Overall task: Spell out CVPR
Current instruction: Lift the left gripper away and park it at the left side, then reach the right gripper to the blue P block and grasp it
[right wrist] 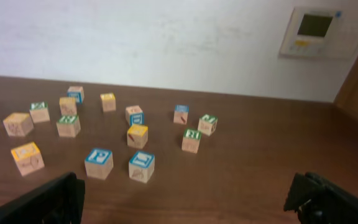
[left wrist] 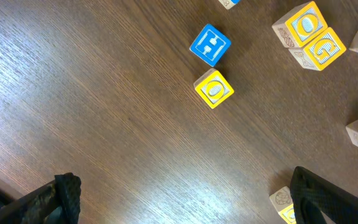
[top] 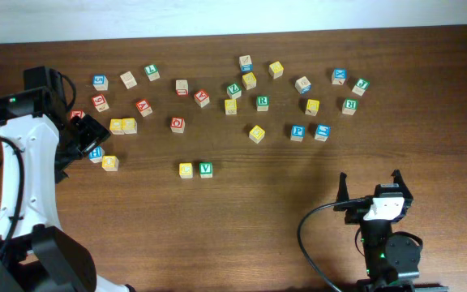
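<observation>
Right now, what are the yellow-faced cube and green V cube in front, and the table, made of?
Yellow-faced cube and green V cube: likely pale bare wood, tan sides showing, painted top faces. Table: dark brown, matte, streaked grain; solid wood or wood-look laminate, cannot tell.

Spare letter cubes scattered on a dark wood table point(top: 242, 235), white wall point(right wrist: 166, 43) behind.
Far left: blue-top cube point(top: 100, 81), plain cube point(top: 128, 79), green-top cube point(top: 152, 72), red cube point(top: 99, 102) and red tilted cube point(top: 143, 106). The yellow pair point(top: 117, 126) touch side by side. Blue picture cube point(left wrist: 210, 45) sits just beside yellow O-like cube point(left wrist: 214, 88), corner to corner. Middle: red-face cube point(top: 177, 123), green R cube point(top: 233, 89), yellow cube point(top: 256, 133). Right: blue striped cube point(top: 321, 131), yellow-top cube point(top: 312, 106), green cube by edge point(top: 349, 105), tilted green cube point(top: 361, 86), blue X-like cube point(top: 339, 76). A beige wall panel point(right wrist: 316, 31) with a small screen is mounted upper right in the right wrist view.
</observation>
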Action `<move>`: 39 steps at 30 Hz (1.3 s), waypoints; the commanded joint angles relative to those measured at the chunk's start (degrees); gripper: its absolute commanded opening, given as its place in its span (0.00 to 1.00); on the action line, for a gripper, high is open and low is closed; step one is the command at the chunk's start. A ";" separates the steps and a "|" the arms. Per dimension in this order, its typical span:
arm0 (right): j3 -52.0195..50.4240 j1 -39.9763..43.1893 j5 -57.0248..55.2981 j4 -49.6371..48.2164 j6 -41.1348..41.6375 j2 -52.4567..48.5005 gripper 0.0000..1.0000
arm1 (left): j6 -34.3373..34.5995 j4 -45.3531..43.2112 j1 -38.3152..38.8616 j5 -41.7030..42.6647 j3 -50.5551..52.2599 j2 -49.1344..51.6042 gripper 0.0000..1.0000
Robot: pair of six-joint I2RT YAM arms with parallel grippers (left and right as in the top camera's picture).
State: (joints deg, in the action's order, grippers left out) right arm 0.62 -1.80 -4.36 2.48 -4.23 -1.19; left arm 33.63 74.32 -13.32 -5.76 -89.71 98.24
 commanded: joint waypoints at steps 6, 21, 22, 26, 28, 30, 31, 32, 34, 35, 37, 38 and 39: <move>-0.31 0.33 56.41 -7.28 28.79 0.35 0.98 | -0.04 0.11 -0.35 0.44 -0.28 -0.44 0.99; 25.68 0.33 35.17 -24.28 16.41 -8.61 0.98 | -0.04 0.11 -0.35 0.42 -0.28 -0.44 0.99; 31.39 0.33 35.30 -21.05 16.44 -14.88 0.98 | -0.04 0.11 -0.35 0.42 -0.28 -0.44 0.99; 55.95 0.31 49.33 -4.72 16.41 -47.52 0.98 | -0.04 0.11 -0.35 0.42 -0.28 -0.44 0.99; 64.89 0.26 52.48 0.92 16.41 -57.44 0.98 | -0.02 0.11 -0.35 0.42 -0.28 -0.44 0.99; 73.07 0.26 52.57 12.81 10.10 -64.13 0.98 | -0.04 0.11 -0.35 0.42 -0.28 -0.44 0.99; 76.26 0.22 49.24 19.76 6.38 -65.77 0.98 | -0.02 0.11 -0.35 0.42 -0.28 -0.44 0.99; 79.19 0.22 39.50 28.74 4.44 -66.88 0.98 | -0.04 0.11 -0.35 0.42 -0.28 -0.44 0.99; 80.83 0.22 22.47 40.96 2.93 -68.39 0.98 | -0.04 0.11 -0.35 0.42 -0.28 -0.44 0.99; 80.83 0.22 20.02 44.37 2.95 -69.61 0.98 | -0.04 0.11 -0.35 0.42 -0.28 -0.44 0.99; 80.81 0.24 28.96 45.05 4.04 -71.38 0.98 | -0.04 0.11 -0.35 0.42 -0.28 -0.44 0.99; 80.81 0.33 35.71 45.16 4.70 -71.93 0.98 | -0.04 0.11 -0.35 0.42 -0.28 -0.44 0.99; 80.81 0.31 38.32 45.18 4.68 -72.19 0.98 | -0.02 0.11 -0.35 0.42 -0.28 -0.44 0.99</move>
State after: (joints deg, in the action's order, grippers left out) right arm 80.47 -1.56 26.15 47.64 0.01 -73.12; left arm 33.63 74.37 -13.32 -5.32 -89.71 98.26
